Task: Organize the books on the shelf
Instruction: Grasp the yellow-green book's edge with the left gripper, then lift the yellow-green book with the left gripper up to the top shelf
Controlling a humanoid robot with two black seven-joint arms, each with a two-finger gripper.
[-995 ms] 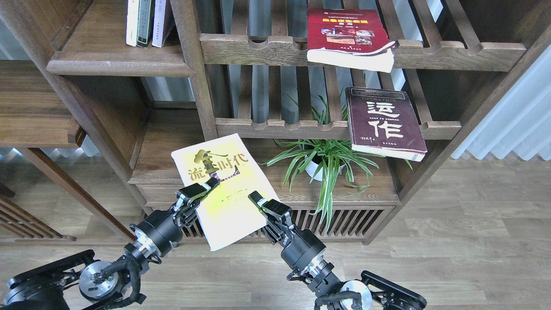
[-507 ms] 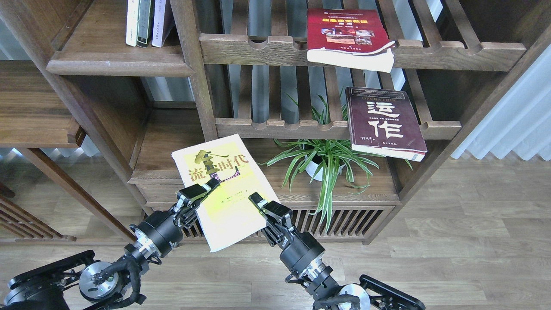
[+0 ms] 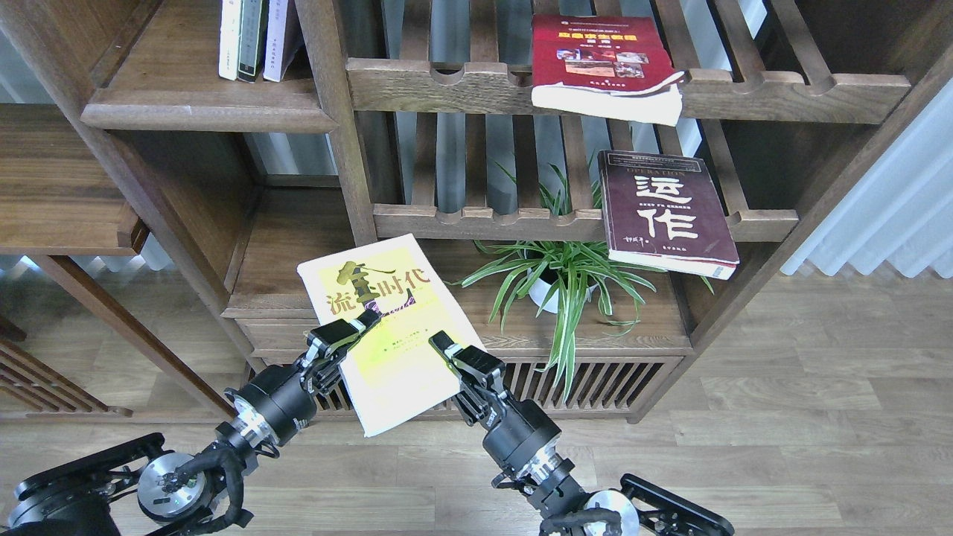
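The yellow-green book (image 3: pixel 391 298) is held tilted in the air in front of the low cabinet. My left gripper (image 3: pixel 351 332) is shut on its left edge, with one finger lying on the cover. My right gripper (image 3: pixel 445 350) grips its right edge. The dark maroon book (image 3: pixel 663 212) lies flat on the lower slatted rack and overhangs the front rail. The red book (image 3: pixel 603 63) lies on the upper slatted rack, its pages sagging over the rail. The solid shelf (image 3: pixel 201 112) is at the upper left.
Three thin books (image 3: pixel 253 37) stand upright near the front of the solid shelf. A potted spider plant (image 3: pixel 558 283) stands on the low cabinet top (image 3: pixel 283 246), right of the held book. A bookcase post (image 3: pixel 339 119) separates the shelf from the racks.
The held book has dipped very slightly and my right arm's wrist has shifted a little to the left. Everything else stays as it was.
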